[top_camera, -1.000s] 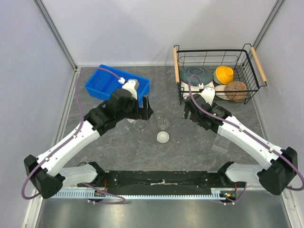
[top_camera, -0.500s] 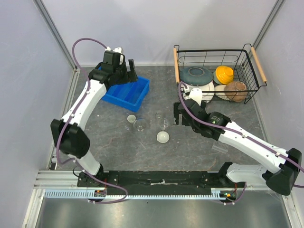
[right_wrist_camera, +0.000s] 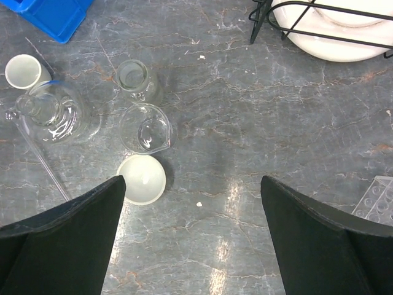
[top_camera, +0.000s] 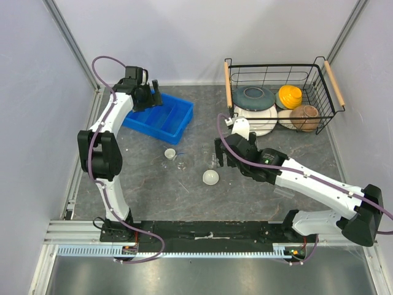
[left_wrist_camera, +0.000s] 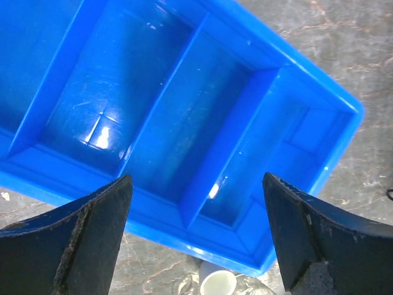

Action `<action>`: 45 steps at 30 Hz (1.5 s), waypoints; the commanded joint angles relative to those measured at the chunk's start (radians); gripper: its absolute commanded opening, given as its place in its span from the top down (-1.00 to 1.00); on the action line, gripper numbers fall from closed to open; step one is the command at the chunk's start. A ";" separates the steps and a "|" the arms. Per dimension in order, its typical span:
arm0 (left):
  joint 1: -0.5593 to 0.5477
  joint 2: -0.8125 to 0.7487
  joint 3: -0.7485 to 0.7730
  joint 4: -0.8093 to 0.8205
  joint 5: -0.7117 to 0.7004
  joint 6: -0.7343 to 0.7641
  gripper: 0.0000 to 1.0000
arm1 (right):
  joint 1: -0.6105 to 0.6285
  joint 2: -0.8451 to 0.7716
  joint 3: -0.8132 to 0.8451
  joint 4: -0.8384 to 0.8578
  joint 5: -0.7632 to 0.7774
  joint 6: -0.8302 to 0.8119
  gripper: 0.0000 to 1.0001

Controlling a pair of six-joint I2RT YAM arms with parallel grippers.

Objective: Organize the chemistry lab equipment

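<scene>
A white round dish [top_camera: 210,177] lies mid-table, also in the right wrist view [right_wrist_camera: 142,179]. Beside it stand a clear beaker [right_wrist_camera: 144,135], a smaller beaker [right_wrist_camera: 136,77], a glass flask [right_wrist_camera: 49,110] and a tiny white cup [right_wrist_camera: 23,70]; the cup also shows in the left wrist view [left_wrist_camera: 218,284]. A clear tube rack [top_camera: 284,187] lies right of the dish. My left gripper [top_camera: 153,93] is open and empty over the blue tray [left_wrist_camera: 184,123]. My right gripper [top_camera: 220,157] is open and empty, above the table just right of the beakers. No blue-capped tubes show.
A wire basket [top_camera: 325,67] at the back right holds large ceramic bowls and plates. A thin glass rod [right_wrist_camera: 43,163] lies by the flask. The blue tray [top_camera: 178,123] sits at the back left near the enclosure wall.
My left arm swung from the middle of the table back and left to above the blue tray. My right gripper moved left toward the beakers and dish.
</scene>
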 commanded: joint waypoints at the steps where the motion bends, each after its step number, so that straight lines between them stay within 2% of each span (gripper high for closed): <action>1: 0.016 0.033 0.040 0.013 0.010 0.064 -0.86 | 0.012 0.008 -0.022 0.053 0.033 -0.020 -0.96; 8: 0.028 0.116 0.062 0.016 -0.005 0.095 -0.86 | 0.012 0.034 -0.035 0.072 0.039 -0.034 -0.96; 24: 0.029 0.199 0.069 0.014 -0.091 0.135 -0.84 | 0.012 0.017 -0.091 0.101 0.042 -0.012 -0.96; 30: 0.031 0.194 0.023 0.013 -0.090 0.087 -0.65 | 0.013 -0.001 -0.119 0.109 0.031 0.012 -0.96; 33: 0.029 0.191 -0.003 0.014 -0.097 0.061 -0.47 | 0.012 -0.024 -0.131 0.107 0.030 0.017 -0.96; 34: 0.029 0.190 -0.010 0.014 -0.097 0.055 -0.34 | 0.013 -0.030 -0.134 0.107 0.028 0.020 -0.96; 39: 0.023 0.167 -0.056 0.016 -0.099 0.021 -0.15 | 0.013 -0.067 -0.160 0.103 0.024 0.034 -0.96; 45: 0.011 0.139 -0.106 0.019 -0.117 0.003 0.18 | 0.015 -0.099 -0.183 0.101 0.013 0.052 -0.96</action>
